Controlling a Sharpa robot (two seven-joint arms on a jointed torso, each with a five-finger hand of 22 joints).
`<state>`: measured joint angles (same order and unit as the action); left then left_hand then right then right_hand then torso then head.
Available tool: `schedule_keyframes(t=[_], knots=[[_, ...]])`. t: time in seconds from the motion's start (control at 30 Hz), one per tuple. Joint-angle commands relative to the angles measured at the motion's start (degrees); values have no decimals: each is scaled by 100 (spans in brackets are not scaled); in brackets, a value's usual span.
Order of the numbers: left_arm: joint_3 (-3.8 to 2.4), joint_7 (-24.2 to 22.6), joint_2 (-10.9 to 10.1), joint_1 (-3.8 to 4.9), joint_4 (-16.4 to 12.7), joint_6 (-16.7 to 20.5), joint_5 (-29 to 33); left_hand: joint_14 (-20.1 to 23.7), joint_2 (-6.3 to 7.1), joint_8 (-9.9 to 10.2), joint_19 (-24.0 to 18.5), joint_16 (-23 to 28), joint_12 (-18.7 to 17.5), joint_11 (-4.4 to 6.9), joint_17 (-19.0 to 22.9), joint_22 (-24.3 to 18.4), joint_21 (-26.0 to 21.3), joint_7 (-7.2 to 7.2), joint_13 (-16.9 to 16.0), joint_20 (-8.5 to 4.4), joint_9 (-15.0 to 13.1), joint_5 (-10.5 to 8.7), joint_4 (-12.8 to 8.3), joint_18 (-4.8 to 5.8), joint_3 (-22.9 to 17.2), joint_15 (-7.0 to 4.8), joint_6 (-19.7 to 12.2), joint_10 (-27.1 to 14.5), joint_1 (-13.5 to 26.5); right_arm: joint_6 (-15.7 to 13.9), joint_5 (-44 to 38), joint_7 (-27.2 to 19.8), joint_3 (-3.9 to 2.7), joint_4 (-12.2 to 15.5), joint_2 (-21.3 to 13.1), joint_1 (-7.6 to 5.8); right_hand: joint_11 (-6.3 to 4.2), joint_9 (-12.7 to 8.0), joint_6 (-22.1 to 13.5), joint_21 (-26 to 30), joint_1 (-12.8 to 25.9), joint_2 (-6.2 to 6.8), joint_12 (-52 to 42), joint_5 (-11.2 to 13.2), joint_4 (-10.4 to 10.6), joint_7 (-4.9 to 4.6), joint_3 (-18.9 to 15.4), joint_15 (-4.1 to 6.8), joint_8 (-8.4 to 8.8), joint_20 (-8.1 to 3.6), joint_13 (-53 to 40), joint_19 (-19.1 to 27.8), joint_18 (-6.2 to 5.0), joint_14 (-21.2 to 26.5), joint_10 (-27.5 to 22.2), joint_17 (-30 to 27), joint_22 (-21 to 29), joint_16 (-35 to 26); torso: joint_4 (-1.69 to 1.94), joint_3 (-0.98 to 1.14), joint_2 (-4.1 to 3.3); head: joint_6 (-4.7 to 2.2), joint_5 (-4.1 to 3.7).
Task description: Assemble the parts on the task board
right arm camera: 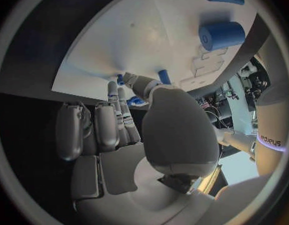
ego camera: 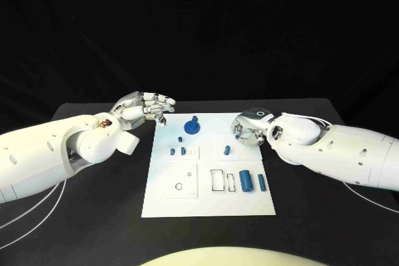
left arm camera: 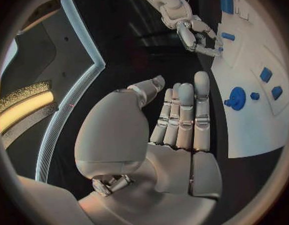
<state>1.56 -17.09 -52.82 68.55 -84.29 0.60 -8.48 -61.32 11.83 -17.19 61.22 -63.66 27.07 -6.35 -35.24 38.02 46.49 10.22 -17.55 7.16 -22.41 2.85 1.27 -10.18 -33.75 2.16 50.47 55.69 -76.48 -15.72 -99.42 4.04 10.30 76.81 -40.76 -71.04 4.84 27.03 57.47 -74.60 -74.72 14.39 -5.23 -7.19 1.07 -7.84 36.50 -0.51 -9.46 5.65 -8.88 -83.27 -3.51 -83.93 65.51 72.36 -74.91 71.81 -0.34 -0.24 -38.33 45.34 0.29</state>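
The white rectangular task board (ego camera: 208, 202) lay flat in the middle of the black counter (ego camera: 91, 220), its long side running away from the robot. On it sat the small blue parts: a round blue disc with a knob (ego camera: 193, 127) near the far edge, two short blue pegs (ego camera: 177, 151) side by side towards the board's middle, another small blue peg (ego camera: 226, 149) a little to their right, and — nearer the robot — a thick blue cylinder (ego camera: 246, 181) lying beside a thinner blue rod (ego camera: 261, 182). Just left of the cylinder were outlined rectangular recesses (ego camera: 217, 180), and further left a square panel with small holes (ego camera: 182, 182).

The left silver hand (ego camera: 144, 109) hovered off the board's far left corner, above the counter. Its fingers were curled loosely with gaps between them, and from the left wrist view (left arm camera: 176, 120) they stood nearly straight, side by side, with nothing in them. It touched no part.

The right silver hand (ego camera: 250, 126) hung over the board's far right edge, close to the lone small peg but apart from it as far as I could see. In the right wrist view (right arm camera: 113, 120) its fingers reached towards the board, thumb set off to one side, and a small blue part was pinched between thumb and fingertip.
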Motion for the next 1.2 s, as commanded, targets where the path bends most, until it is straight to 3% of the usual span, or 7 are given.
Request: schedule_keyframes(t=[0.03, 0.27, 0.47, 0.93, 1.13, 1.2], knots=[[-6, -42, 7, 6, -5, -107, 42, 47, -6, -27, 29, -5, 19, 3, 9, -5, -20, 11, -4, 10, -8, 24, -11, -39, 26, -7, -38, -27, -10, -172, -165, 31, -1, 16, -9, 6, 37, 3, 15, 67, -10, 28, 47, -38, -21, -30, 33, -5, -5, 11, 29, 70, -12, -202, -92, -39, -703, -55, -2, 0, -1, -5, 3], [-6, -25, 5, 6, 11, -111, 37, 50, -11, -27, 32, -6, 21, 2, 10, -10, -27, 13, -4, 10, -8, 23, -11, -39, 29, -6, -44, -35, -17, -71, -107, 13, -1, 22, -18, 9, 54, 3, 3, 136, 5, 63, 56, -30, -43, -33, 19, -19, 0, 23, 55, 107, -26, -174, -161, -93, -674, -115, -1, -1, -4, 3, 2], [-6, -11, 5, 6, 17, -111, 33, 50, -11, -27, 32, -6, 21, 2, 10, -10, -27, 13, -4, 10, -8, 23, -11, -39, 29, -6, -44, -35, -17, 80, 33, -25, -1, 11, 1, 25, -14, 26, 79, -1, -1, -48, -132, -22, -62, 9, 71, 25, -38, 7, 30, 38, 1, -207, 73, -22, -753, -23, 2, 1, -3, 17, 10], [-6, 14, -19, 8, 1, -120, 24, 54, -17, -26, 36, -7, 25, -2, 10, -17, -38, 18, -3, 12, -7, 23, -5, -39, 38, -4, -53, -45, -20, 274, 143, -38, 1, -105, 99, 118, -66, 61, 199, -80, 34, -104, -226, 4, -68, 52, 78, 68, -97, -22, 22, -7, 19, -216, 208, -12, -801, -4, 0, 1, -8, 54, 21], [-6, 19, -19, 8, -1, -123, 19, 54, -17, -26, 36, -7, 25, -2, 10, -17, -38, 18, -3, 12, -7, 23, -5, -39, 38, -4, -53, -45, -20, 203, 88, 32, 6, -158, 158, 166, -104, 99, 312, -133, -33, -232, -279, 33, -121, 78, 135, 102, -158, -48, 14, -37, 30, -217, 299, -17, -836, -5, 1, 2, -5, 67, 16], [-6, 21, -20, 8, -2, -125, 16, 54, -17, -26, 36, -7, 25, -2, 10, -17, -38, 18, -3, 12, -7, 23, -5, -39, 38, -4, -53, -45, -20, 179, 22, 76, 8, -167, 174, 184, -148, 146, 434, -186, -116, -401, -328, 289, -184, 108, 215, 142, -232, -73, -7, -65, 42, -218, 410, -21, -869, -6, 1, 4, -6, 76, 14]])
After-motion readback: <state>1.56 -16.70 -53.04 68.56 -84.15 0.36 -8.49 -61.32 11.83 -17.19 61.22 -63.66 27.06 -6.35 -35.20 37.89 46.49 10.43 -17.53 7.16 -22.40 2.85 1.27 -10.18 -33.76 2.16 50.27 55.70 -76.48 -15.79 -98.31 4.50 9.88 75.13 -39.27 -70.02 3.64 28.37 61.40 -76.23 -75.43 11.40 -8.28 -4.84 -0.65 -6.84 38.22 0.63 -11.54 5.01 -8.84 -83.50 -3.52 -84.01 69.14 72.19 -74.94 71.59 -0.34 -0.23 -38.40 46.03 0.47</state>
